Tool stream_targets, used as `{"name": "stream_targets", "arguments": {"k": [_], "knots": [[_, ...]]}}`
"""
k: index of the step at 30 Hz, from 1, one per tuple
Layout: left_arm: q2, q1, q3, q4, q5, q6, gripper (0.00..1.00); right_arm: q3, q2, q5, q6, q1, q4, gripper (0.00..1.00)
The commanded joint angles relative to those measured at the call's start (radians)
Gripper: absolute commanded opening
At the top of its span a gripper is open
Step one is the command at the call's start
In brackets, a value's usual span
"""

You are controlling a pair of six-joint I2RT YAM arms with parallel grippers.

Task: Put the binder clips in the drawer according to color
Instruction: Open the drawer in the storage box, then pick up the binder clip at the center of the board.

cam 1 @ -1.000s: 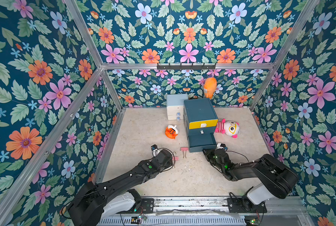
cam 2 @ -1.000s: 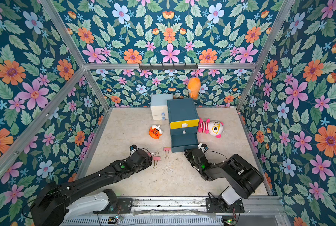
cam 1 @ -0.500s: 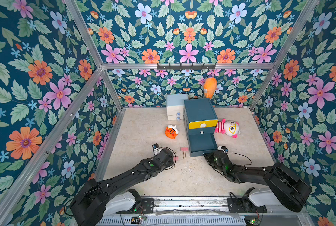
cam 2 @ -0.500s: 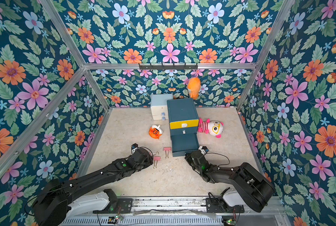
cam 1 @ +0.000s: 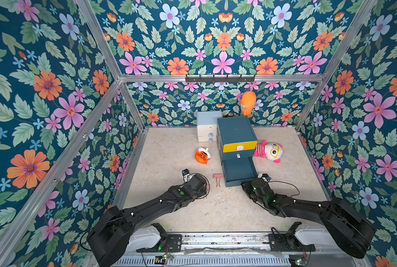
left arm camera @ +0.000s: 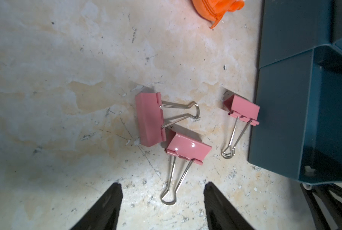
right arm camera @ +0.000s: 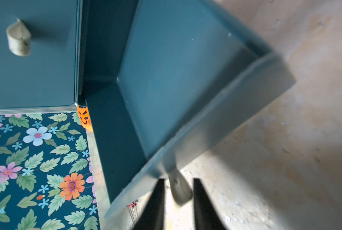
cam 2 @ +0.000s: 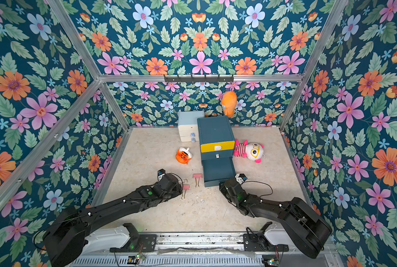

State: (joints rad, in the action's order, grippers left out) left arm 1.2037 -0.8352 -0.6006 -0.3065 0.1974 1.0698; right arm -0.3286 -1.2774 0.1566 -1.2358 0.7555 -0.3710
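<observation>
At lower centre of the left wrist view, the left gripper (left arm camera: 162, 184) is spread wide, and the handle of a pink binder clip (left arm camera: 188, 148) is seen between its tips. At bottom centre of the right wrist view, the right gripper (right arm camera: 177, 180) is narrowly parted around the white pull (right arm camera: 179, 191) of the pulled-out drawer (right arm camera: 176, 79).

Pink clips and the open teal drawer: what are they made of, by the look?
Pink binder clips: likely painted sheet metal, with a glossy highlight on one body and bare silver wire handles. Open drawer: smooth teal, thin walls, a soft sheen; probably moulded plastic. Its pull: pale, blurred, cannot tell.
</observation>
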Motion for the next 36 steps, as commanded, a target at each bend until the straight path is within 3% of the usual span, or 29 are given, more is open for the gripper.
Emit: {"name": "stream_targets", "arguments": {"k": [1, 7, 12, 17, 24, 31, 36], "knots": [[0.003, 0.005, -0.005, 0.007, -0.008, -0.015, 0.7, -0.015, 0.07, 0.038, 0.046, 0.002, 0.113, 0.4], [0.049, 0.005, -0.037, 0.011, -0.041, -0.036, 0.7, -0.016, 0.381, 0.053, 0.224, 0.004, 0.334, 0.48], [0.158, -0.007, -0.094, 0.041, -0.088, -0.068, 0.69, -0.077, 0.578, -0.125, 0.493, 0.004, 0.485, 0.49], [0.262, -0.018, -0.145, 0.059, -0.105, -0.081, 0.7, -0.1, 0.664, -0.32, 0.617, 0.004, 0.57, 0.48], [0.359, -0.019, -0.214, 0.019, -0.078, -0.107, 0.73, -0.128, 0.743, -0.351, 0.645, 0.004, 0.68, 0.48], [0.431, -0.019, -0.269, -0.04, -0.049, -0.139, 0.76, -0.133, 0.727, -0.342, 0.622, 0.004, 0.662, 0.48], [0.406, -0.023, -0.278, -0.082, -0.025, -0.14, 0.77, -0.133, 0.713, -0.333, 0.608, 0.003, 0.647, 0.48]]}}
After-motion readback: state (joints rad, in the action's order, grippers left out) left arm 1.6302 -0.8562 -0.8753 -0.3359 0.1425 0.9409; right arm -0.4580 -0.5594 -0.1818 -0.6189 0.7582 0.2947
